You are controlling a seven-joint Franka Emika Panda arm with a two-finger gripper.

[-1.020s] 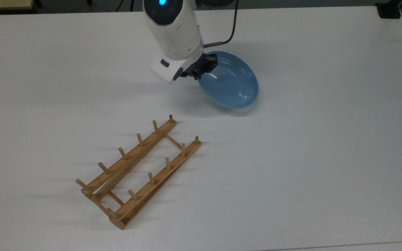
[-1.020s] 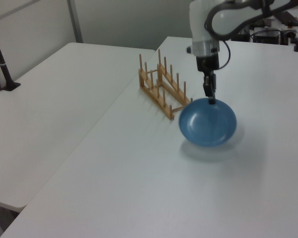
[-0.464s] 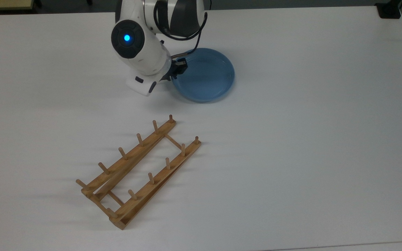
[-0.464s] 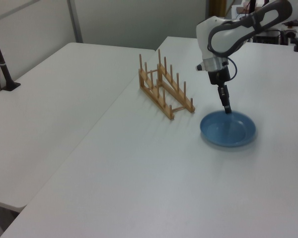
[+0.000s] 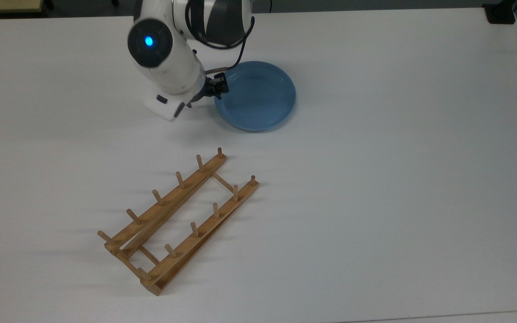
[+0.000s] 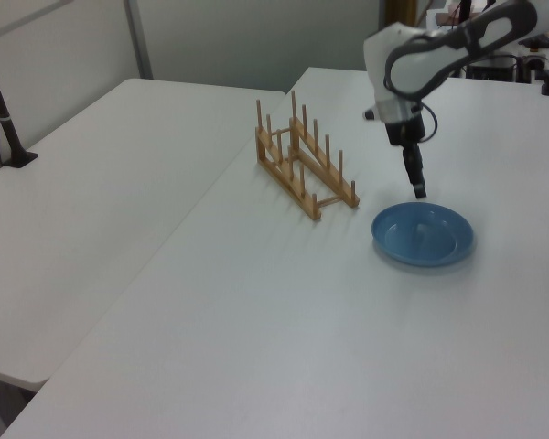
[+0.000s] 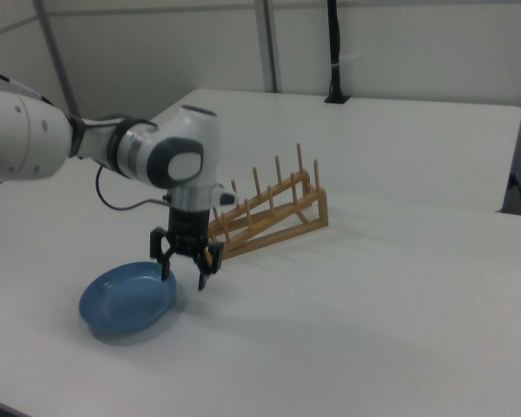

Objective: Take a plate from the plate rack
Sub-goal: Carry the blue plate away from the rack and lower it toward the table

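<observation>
Light-blue and flat, the plate (image 5: 256,96) lies right side up on the white counter (image 5: 397,179), toward the far edge in the top view and well apart from the plate rack (image 5: 179,221). The rack, made of pale wood, stands empty nearer the middle of the counter, its two rails running slantwise in the top view with upright pegs along each. The claw (image 7: 184,269) hangs just above the plate's rim on the side facing the rack, pointing down. In the right view its two fingers (image 7: 201,276) are spread wide and grip nothing; one sits over the rim of the plate and the other over bare counter beside it. In the left view the claw (image 6: 419,189) is at the plate's (image 6: 423,236) far edge, clear of the rack (image 6: 304,162).
</observation>
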